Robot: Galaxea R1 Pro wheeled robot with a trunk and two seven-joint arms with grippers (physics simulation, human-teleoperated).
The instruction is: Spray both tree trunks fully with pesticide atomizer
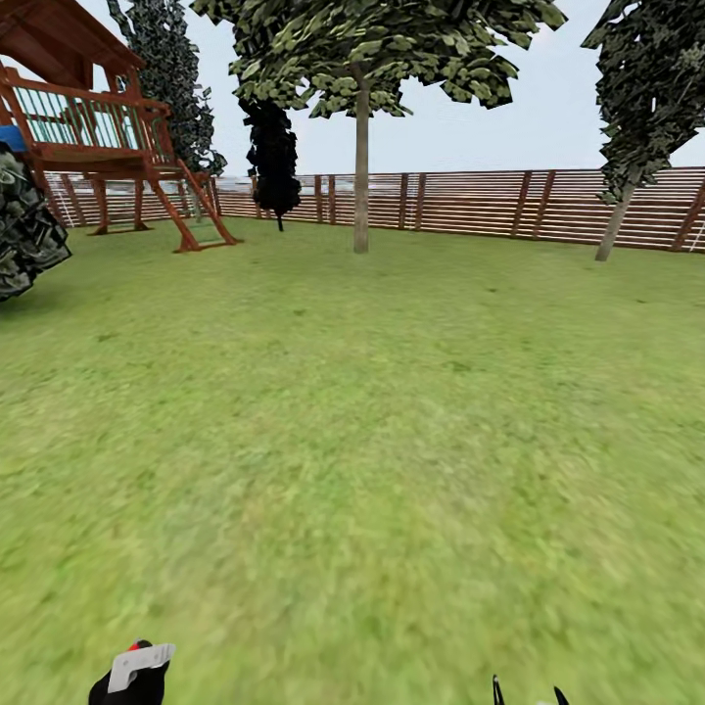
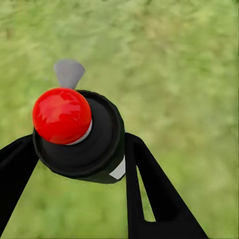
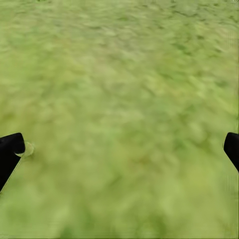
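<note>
Left gripper clamped on the pesticide atomizer, black, red-capped, grey-nozzled, low over the lawn; right gripper spread wide, holding nothing, over the lawn; across the lawn, two tree trunks before the slatted fence; playhouse beside that fence.

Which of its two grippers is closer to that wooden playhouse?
Left. The left gripper, shut on the atomizer, sits on the playhouse's side of the lawn; the right gripper is across, further away.
</note>
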